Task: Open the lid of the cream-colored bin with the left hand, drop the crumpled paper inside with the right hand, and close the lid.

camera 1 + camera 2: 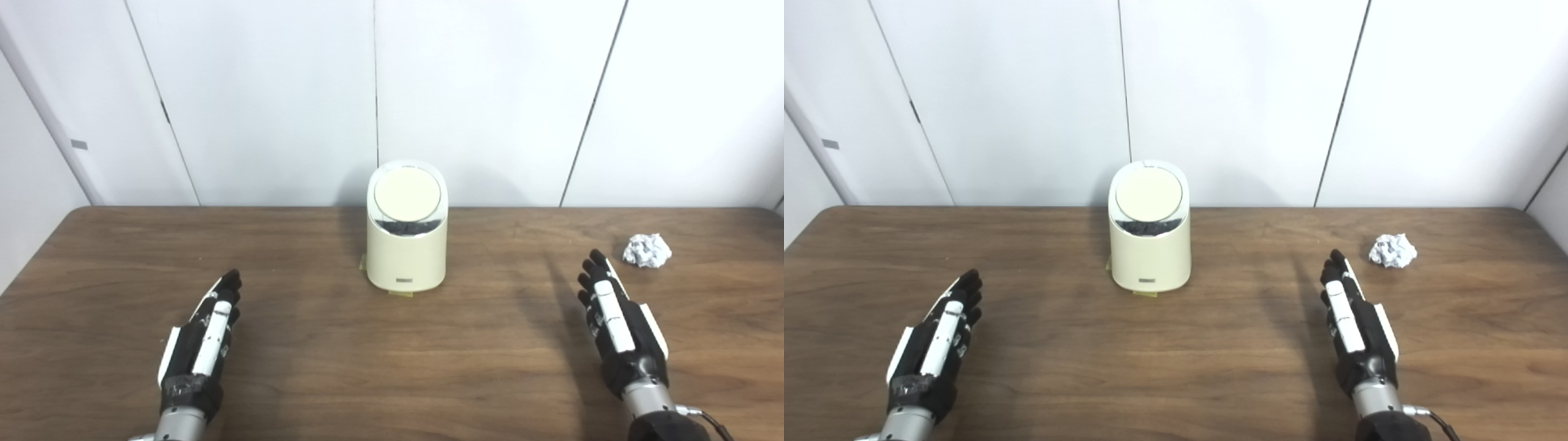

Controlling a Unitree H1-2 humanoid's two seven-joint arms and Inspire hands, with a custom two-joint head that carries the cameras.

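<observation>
You have the bin (407, 245) standing upright at the centre of the frame, toward the far edge of the table (392, 367), close to the white wall panels (490, 92). Its round lid (407, 195) sits down on top, tilted toward you, with a dark gap showing along its lower edge. A small yellowish tab pokes out from under the bin's base.

Your paper (647, 250) lies crumpled on the table at the right of the frame, well apart from the bin and just beyond the right hand.

Your left hand (202, 343) is at the lower left, well short of the bin, fingers straight and lying side by side, pointing up the frame, holding nothing. Your right hand (618, 324) is at the lower right in the same pose: fingers extended and close together, empty, with the fingertips (593, 260) near the paper but not touching it. Neither hand rests on the tabletop.
</observation>
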